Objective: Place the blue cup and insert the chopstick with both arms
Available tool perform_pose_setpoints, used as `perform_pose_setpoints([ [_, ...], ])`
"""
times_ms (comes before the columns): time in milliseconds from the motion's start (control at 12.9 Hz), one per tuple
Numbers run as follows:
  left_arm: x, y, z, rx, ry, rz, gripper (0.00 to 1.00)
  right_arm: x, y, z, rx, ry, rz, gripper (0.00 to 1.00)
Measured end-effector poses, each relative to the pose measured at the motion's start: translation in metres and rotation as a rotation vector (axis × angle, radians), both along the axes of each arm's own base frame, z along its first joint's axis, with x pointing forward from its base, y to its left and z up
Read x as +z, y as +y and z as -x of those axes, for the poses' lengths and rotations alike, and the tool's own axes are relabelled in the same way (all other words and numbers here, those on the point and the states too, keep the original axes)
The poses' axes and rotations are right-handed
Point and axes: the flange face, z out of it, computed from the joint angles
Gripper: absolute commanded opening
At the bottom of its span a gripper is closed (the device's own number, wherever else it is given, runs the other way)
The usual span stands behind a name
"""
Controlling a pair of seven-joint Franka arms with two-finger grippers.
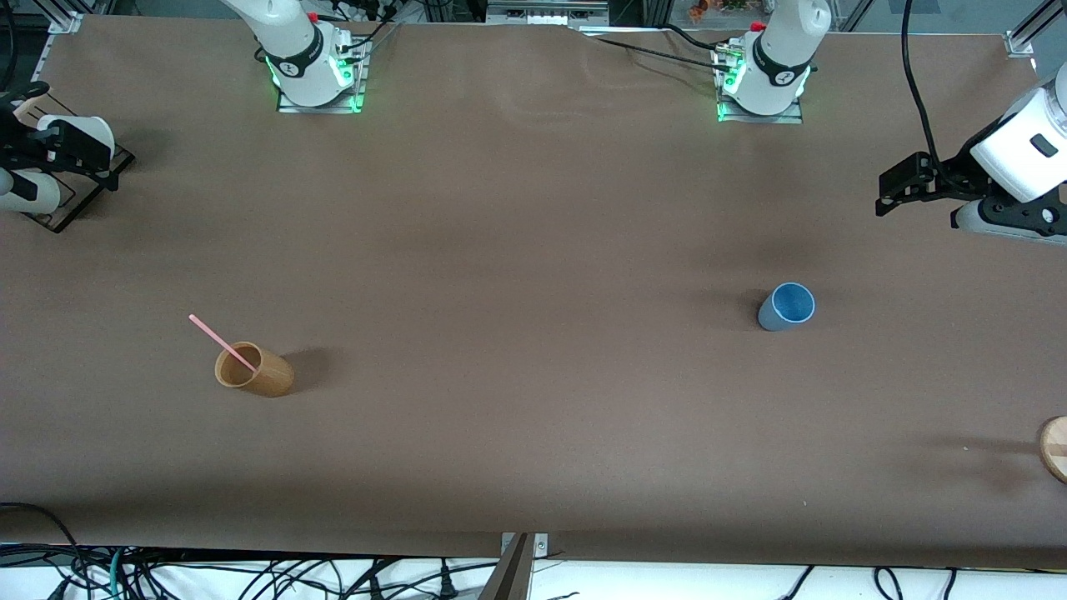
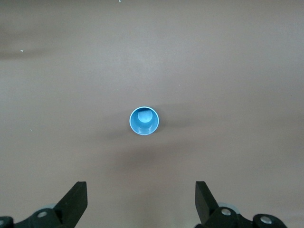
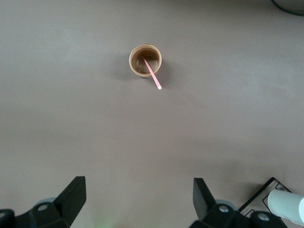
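The blue cup stands upright on the brown table toward the left arm's end; the left wrist view looks down into it. The pink chopstick leans inside a tan cup toward the right arm's end, and it also shows in the right wrist view. My left gripper hangs open and empty above the table at the left arm's end, apart from the blue cup. My right gripper is open and empty too, held over the table edge at the right arm's end.
A black frame tray with white cups sits under the right gripper. A round wooden disc lies at the table edge at the left arm's end, nearer the front camera than the blue cup. Cables hang below the table's near edge.
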Motion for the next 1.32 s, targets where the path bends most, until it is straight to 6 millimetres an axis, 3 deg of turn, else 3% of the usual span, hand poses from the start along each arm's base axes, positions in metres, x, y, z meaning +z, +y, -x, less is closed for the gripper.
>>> perform_pose_setpoints([
  [388, -0.009, 0.0, -0.004, 0.001, 0.016, -0.001, 1.0, 0.0, 0.0, 0.0, 0.0, 0.0, 0.0, 1.0],
  [699, -0.039, -0.002, -0.019, 0.002, 0.061, 0.008, 1.0, 0.0, 0.0, 0.0, 0.001, 0.0, 0.0, 1.0],
  [854, -0.065, 0.001, -0.029, 0.008, 0.104, 0.004, 1.0, -0.001, 0.0, 0.0, 0.001, 0.002, 0.0, 1.0],
  [1087, -0.112, 0.028, -0.046, 0.056, 0.172, 0.002, 1.0, -0.003, 0.0, -0.001, 0.001, 0.006, 0.0, 1.0],
  [1320, -0.156, 0.041, -0.056, 0.079, 0.178, 0.002, 1.0, -0.004, 0.0, -0.002, 0.001, 0.007, 0.001, 1.0],
])
